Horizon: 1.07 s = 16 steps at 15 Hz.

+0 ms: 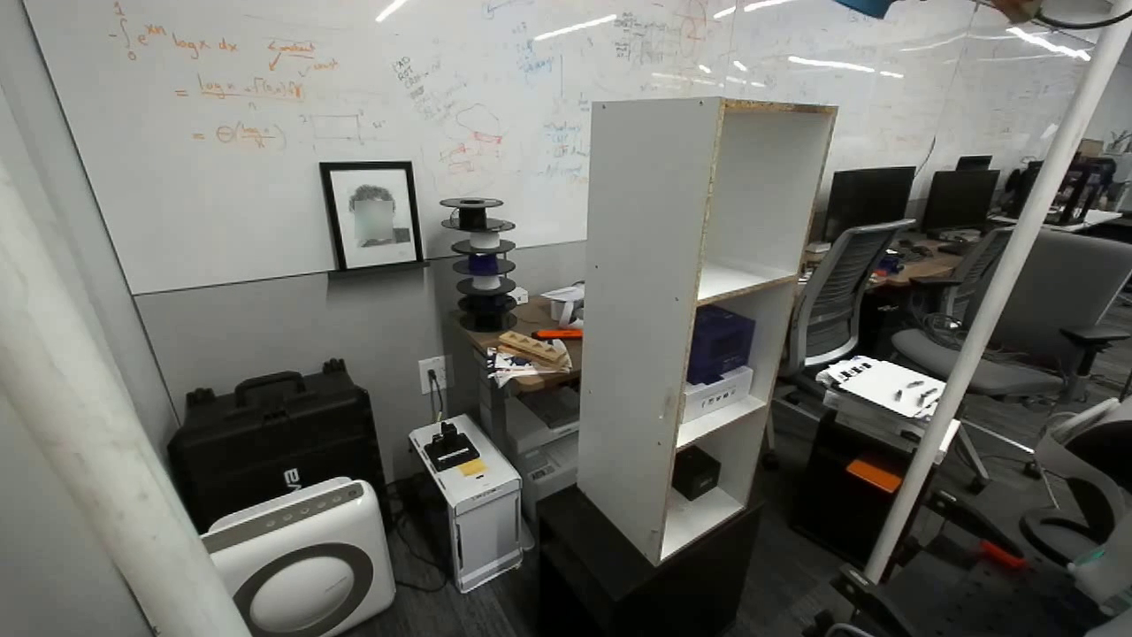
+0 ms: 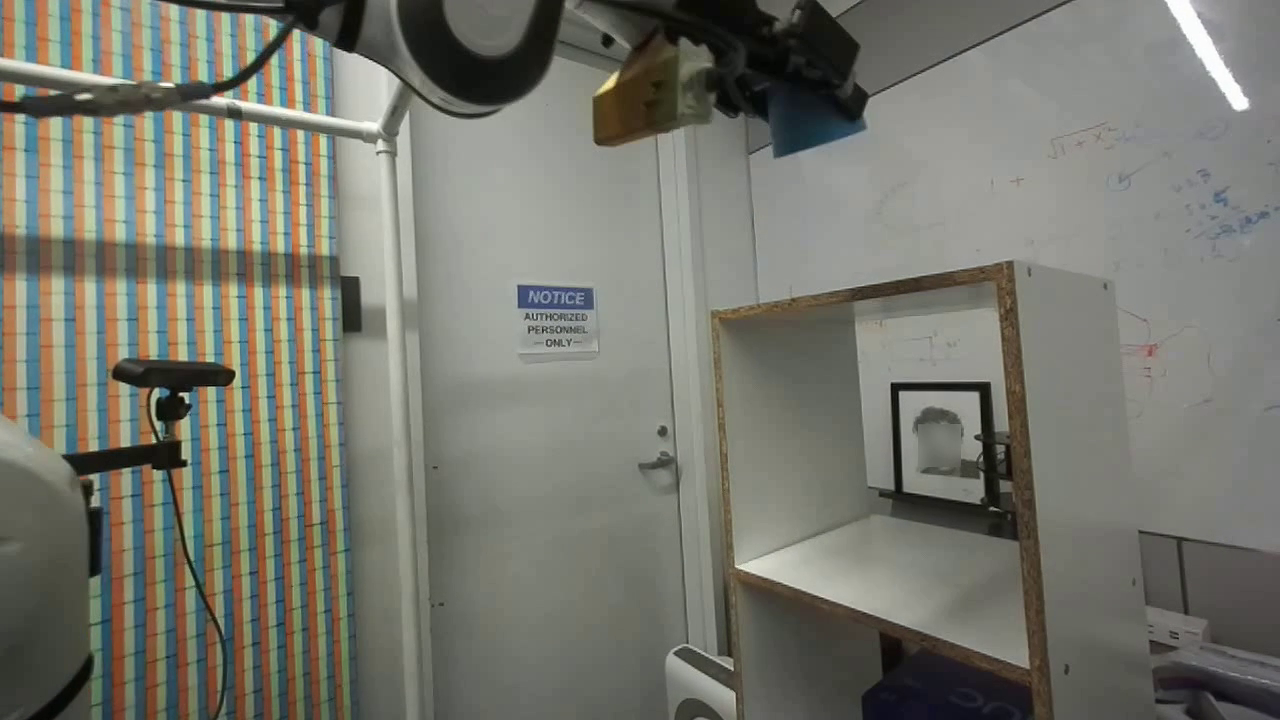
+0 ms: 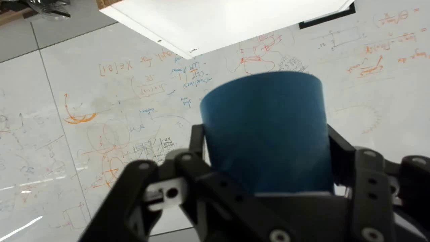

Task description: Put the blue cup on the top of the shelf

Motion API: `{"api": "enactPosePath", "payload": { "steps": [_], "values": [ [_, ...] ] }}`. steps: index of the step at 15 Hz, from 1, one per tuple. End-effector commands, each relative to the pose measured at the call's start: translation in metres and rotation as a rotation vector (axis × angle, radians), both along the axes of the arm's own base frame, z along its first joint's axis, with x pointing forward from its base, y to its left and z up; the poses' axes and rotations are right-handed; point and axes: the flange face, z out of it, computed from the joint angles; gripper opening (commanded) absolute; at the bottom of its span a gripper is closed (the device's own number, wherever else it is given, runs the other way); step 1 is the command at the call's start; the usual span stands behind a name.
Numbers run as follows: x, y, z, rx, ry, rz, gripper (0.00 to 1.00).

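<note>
Blue cup (image 3: 265,129) between my two fingers (image 3: 197,141)
My gripper (image 3: 265,136) grasps it by both sides, and the cup appears higher than the shelf (image 1: 650,310).

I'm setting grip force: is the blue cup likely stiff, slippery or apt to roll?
The blue cup is probably fairly stiff, its wall showing no clear dent between the fingers. The smooth-looking side may be slippery. Being rounded, it could roll if tipped over.

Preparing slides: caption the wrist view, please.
Black fingers hold a tapered blue cup; white chipboard shelf and scribbled whiteboard beyond.
</note>
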Motion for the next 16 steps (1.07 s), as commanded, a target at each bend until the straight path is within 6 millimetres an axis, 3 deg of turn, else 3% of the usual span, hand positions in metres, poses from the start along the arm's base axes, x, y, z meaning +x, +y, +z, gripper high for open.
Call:
{"api": "enactPosePath", "payload": {
  "steps": [1, 4, 7, 8, 10, 13, 16],
  "values": [
    [0.074, -0.001, -0.007, 0.019, 0.005, 0.031, 0.54],
    [0.12, 0.006, -0.02, 0.035, 0.056, 0.057, 0.54],
    [0.148, 0.008, -0.033, 0.076, 0.134, 0.052, 0.54],
    [0.155, 0.008, -0.04, 0.097, 0.18, 0.046, 0.95],
    [0.163, 0.006, -0.051, 0.112, 0.246, 0.041, 1.0],
    [0.168, 0.006, -0.064, 0.115, 0.334, 0.03, 1.0],
    [0.165, 0.012, -0.062, 0.11, 0.373, 0.037, 1.0]
  ]
}}
